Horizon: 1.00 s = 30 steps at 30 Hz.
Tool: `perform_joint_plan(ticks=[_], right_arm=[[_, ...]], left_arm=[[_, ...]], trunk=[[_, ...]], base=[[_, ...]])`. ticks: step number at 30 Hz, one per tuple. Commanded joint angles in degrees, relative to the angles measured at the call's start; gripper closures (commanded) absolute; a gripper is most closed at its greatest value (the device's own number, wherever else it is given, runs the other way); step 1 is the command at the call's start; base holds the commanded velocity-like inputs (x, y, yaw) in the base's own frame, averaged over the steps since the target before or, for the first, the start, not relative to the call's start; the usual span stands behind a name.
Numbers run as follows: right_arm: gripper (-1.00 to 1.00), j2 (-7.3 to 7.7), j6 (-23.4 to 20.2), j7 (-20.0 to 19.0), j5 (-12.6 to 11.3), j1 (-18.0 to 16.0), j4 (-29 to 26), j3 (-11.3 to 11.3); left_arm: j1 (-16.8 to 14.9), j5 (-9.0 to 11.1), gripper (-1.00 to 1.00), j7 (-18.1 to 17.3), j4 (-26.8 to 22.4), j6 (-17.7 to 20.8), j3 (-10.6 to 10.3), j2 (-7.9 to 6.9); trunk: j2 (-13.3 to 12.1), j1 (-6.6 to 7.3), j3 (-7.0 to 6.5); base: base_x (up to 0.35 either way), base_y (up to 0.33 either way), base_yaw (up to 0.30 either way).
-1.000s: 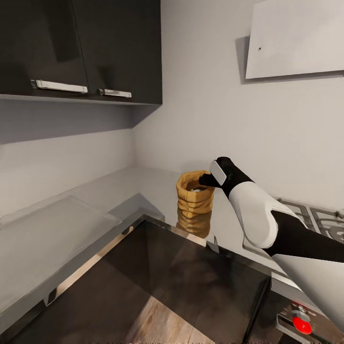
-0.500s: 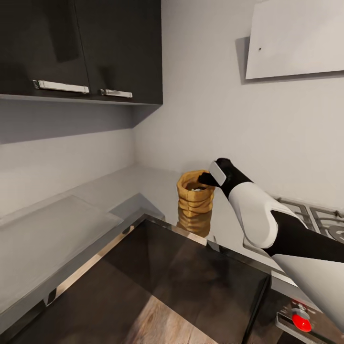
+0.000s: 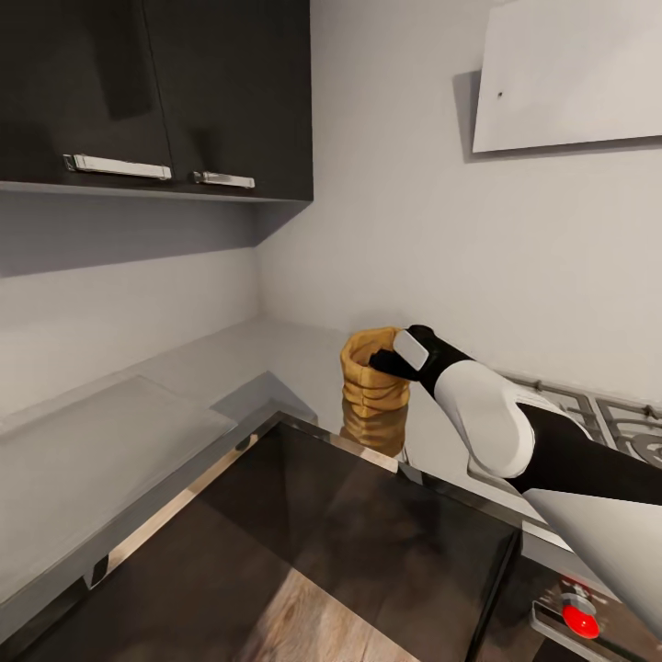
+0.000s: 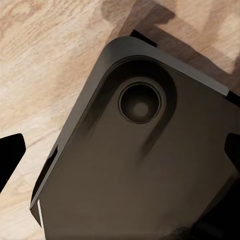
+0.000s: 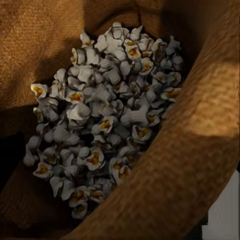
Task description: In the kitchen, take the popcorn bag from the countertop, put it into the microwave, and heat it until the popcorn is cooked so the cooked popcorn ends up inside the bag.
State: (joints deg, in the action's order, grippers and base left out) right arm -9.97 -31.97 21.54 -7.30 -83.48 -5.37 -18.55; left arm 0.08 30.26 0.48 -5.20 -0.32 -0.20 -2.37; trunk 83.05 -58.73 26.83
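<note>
Our right gripper (image 3: 379,359) sits at the mouth of the popcorn bag (image 3: 368,379), its dark fingertips dipping over the rolled rim on the side nearest our arm. We cannot tell whether the fingers are spread or pressed together, since the tips are hidden against the bag's opening. In the right wrist view we look straight down into the bag (image 5: 190,150): coarse tan woven fabric walls curve around a heap of pale popcorn (image 5: 100,125) with orange-brown centres, and the thick rim crosses close in front of the camera. Behind the gripper, our white forearm (image 3: 483,414) runs back to a black upper section at the right edge of the head view. The bag stands upright on the grey countertop (image 3: 276,354), which mirrors it just below, near the corner where the two grey walls meet. Beside our arm, further right along the counter, we see the black grates of the gas hob (image 3: 607,418). Above it hangs the flat white hood (image 3: 570,74), and dark cabinets (image 3: 156,92) with silver handles hang over the left run of counter. A red knob (image 3: 579,623) shows at the lower right. In the left wrist view, a dark rounded part of our own body (image 4: 140,165) lies over a wooden floor (image 4: 45,60); we cannot tell how the left gripper stands.
</note>
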Motion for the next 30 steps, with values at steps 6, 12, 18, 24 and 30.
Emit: perform_joint_plan(ticks=[6,12,18,24,30], right_arm=[[-1.00,-0.03,0.6,0.8,-0.5,0.0,-0.5,0.0],[1.00,-0.03,3.0,0.9,-0.5,0.0,-0.4,0.0],[1.00,-0.03,3.0,0.9,-0.4,0.0,-0.4,0.0],[1.00,-0.03,2.3,0.4,-0.8,0.0,-1.2,-0.1],[1.00,-0.03,-6.4,0.3,-0.8,0.0,-13.6,-0.2]], left_arm=[[0.0,0.2,-1.00,0.1,-0.1,0.0,0.0,0.00],[0.0,0.2,-1.00,0.0,-0.1,0.0,0.0,0.00],[0.0,0.2,-1.00,0.0,-0.1,0.0,0.0,0.00],[0.0,0.2,-1.00,0.1,-0.1,0.0,0.0,0.00],[0.0,0.2,-1.00,0.1,-0.1,0.0,0.0,0.00]], trunk=[[0.0,0.00,0.06],[0.0,0.00,0.06],[0.0,0.00,0.06],[0.0,0.00,0.06],[0.0,0.00,0.06]], base=[[0.000,0.000,0.000],[0.000,0.000,0.000],[0.000,0.000,0.000],[0.000,0.000,0.000],[0.000,0.000,0.000]])
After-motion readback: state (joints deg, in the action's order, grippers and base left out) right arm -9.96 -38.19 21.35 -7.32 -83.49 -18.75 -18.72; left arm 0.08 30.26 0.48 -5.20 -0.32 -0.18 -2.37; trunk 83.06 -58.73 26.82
